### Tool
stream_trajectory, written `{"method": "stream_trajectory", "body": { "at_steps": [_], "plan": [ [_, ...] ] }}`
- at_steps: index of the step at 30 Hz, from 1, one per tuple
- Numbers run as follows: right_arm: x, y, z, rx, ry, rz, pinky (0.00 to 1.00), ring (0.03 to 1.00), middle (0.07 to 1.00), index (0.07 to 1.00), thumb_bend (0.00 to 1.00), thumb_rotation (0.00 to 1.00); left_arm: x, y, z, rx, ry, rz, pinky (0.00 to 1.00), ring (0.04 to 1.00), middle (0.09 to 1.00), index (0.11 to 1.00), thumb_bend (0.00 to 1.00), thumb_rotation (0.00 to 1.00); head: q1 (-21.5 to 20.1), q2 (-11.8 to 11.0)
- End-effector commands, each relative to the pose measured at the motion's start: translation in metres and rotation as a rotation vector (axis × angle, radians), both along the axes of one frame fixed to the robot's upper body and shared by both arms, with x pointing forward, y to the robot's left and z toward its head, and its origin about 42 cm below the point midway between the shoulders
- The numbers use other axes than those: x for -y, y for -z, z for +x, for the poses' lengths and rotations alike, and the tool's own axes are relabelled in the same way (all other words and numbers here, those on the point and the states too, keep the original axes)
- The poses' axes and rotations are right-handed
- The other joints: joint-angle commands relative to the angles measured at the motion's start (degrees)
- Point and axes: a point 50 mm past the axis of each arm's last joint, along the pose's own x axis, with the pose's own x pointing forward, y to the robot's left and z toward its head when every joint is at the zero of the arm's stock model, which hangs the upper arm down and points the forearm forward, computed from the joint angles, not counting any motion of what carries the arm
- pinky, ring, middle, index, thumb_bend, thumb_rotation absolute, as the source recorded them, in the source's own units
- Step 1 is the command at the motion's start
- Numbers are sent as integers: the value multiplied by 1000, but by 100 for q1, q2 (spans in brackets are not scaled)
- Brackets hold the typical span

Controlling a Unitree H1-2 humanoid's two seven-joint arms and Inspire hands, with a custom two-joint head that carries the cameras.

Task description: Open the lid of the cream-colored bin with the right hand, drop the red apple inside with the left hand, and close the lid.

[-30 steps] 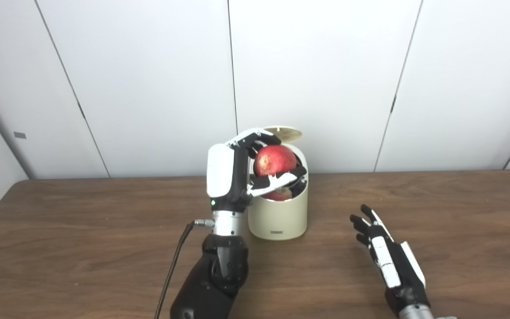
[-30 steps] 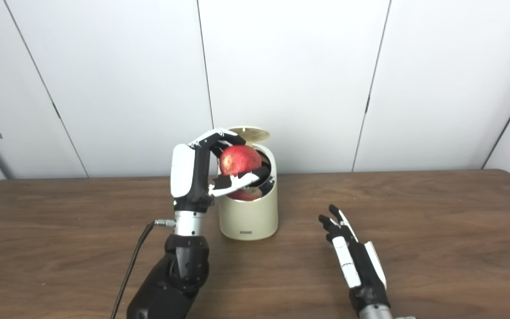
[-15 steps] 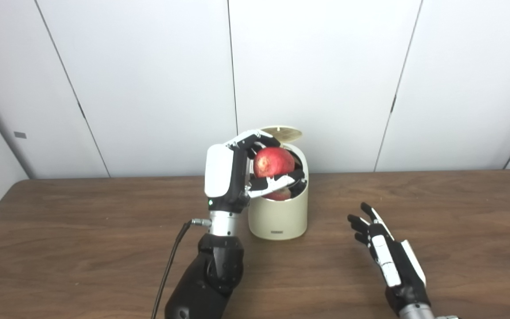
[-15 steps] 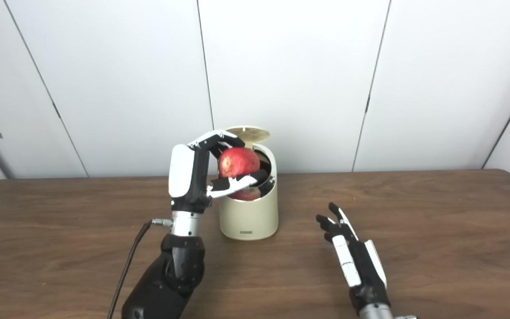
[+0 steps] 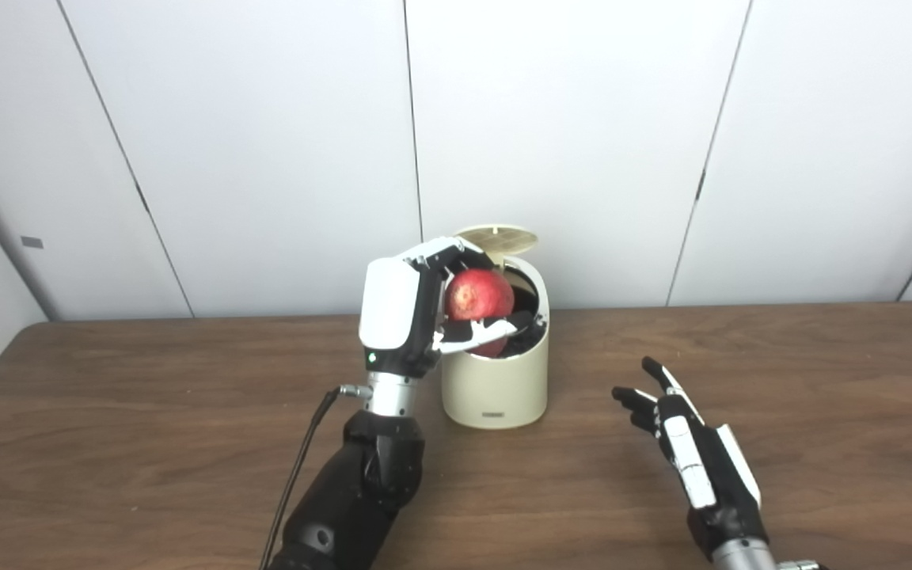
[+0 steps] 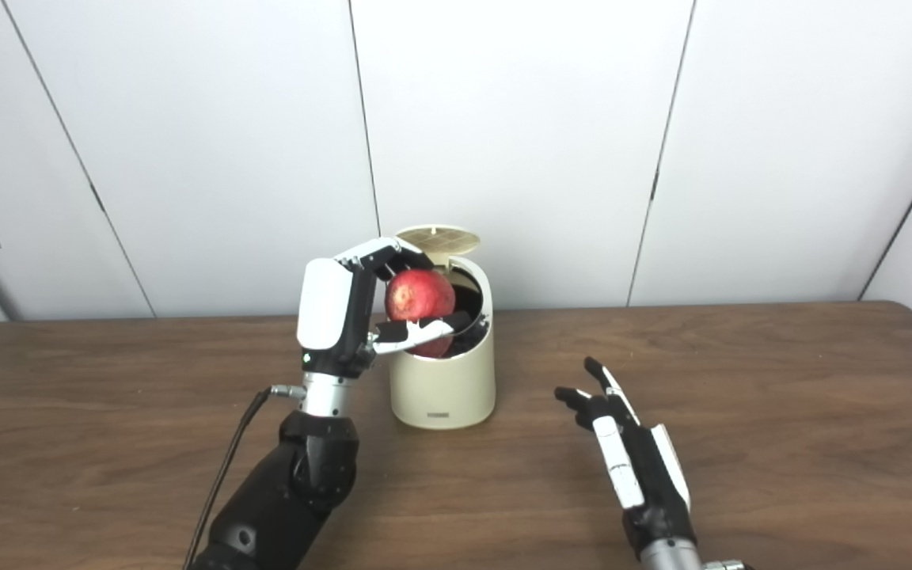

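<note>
The red apple [image 5: 478, 294] sits over the mouth of the cream-colored bin [image 5: 494, 384], held by the left hand [image 5: 424, 305], whose fingers curl over its top while the thumb supports it from below. It has not been released. The lid [image 5: 497, 235] stands raised at the bin's 12 o'clock edge — the opening step appears complete. A reddish shape shows inside the bin beneath the apple; what it is cannot be told.

Step in hand: the drop. The next move calls for spreading the left hand's fingers so the apple falls clear of the rim, then withdrawing toward 9 o'clock.

The right hand [image 5: 689, 443] waits at the bin's 4 o'clock, well apart, fingers spread, holding nothing — placed to close the lid afterward.

The table [image 5: 108, 412] is dark wood-grain; white wall panels [image 5: 266, 142] stand behind.
</note>
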Motion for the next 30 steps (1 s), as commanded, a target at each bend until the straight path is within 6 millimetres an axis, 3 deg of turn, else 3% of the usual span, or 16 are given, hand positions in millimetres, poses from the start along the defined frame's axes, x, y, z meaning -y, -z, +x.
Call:
{"method": "stream_trajectory", "body": {
  "at_steps": [1,17,20,22,24,25,26,27,28,30],
  "plan": [
    [-4,-17,4,71,-16,2,816,831,773,925,552,1000,9,-31,10,85,8,2,430,499,517,461,477,0,-7,4],
    [-8,-20,5,83,-41,-27,807,789,730,867,508,1000,21,-27,14,66,-58,80,403,502,531,472,477,0,17,5],
    [-8,-21,4,86,-42,-27,797,781,725,846,500,1000,19,-27,14,29,-81,127,513,511,532,470,495,0,16,13],
    [-7,-22,4,83,-39,-29,783,778,733,836,482,1000,18,-27,14,-7,-91,161,550,601,545,480,511,0,17,19],
    [-7,-23,4,81,-38,-25,775,776,735,833,462,1000,17,-28,14,-35,-102,196,560,630,545,484,515,0,13,19],
    [-6,-23,4,82,-39,-24,771,777,739,833,449,1000,16,-29,13,-50,-106,213,569,646,629,491,521,35,10,20],
    [-6,-23,4,83,-39,-25,769,777,740,832,446,1000,16,-29,13,-68,-110,228,576,657,658,493,522,44,13,23],
    [-6,-23,4,84,-39,-25,763,775,740,832,442,1000,16,-29,13,-87,-113,241,588,670,681,528,592,43,13,23],
    [-6,-23,4,84,-38,-22,756,773,738,831,439,1000,15,-30,13,-105,-115,252,596,679,696,596,728,32,13,26],
    [-6,-23,4,83,-37,-21,754,772,732,826,440,1000,15,-31,12,-133,-119,272,615,700,726,668,854,51,17,40]
  ]
}}
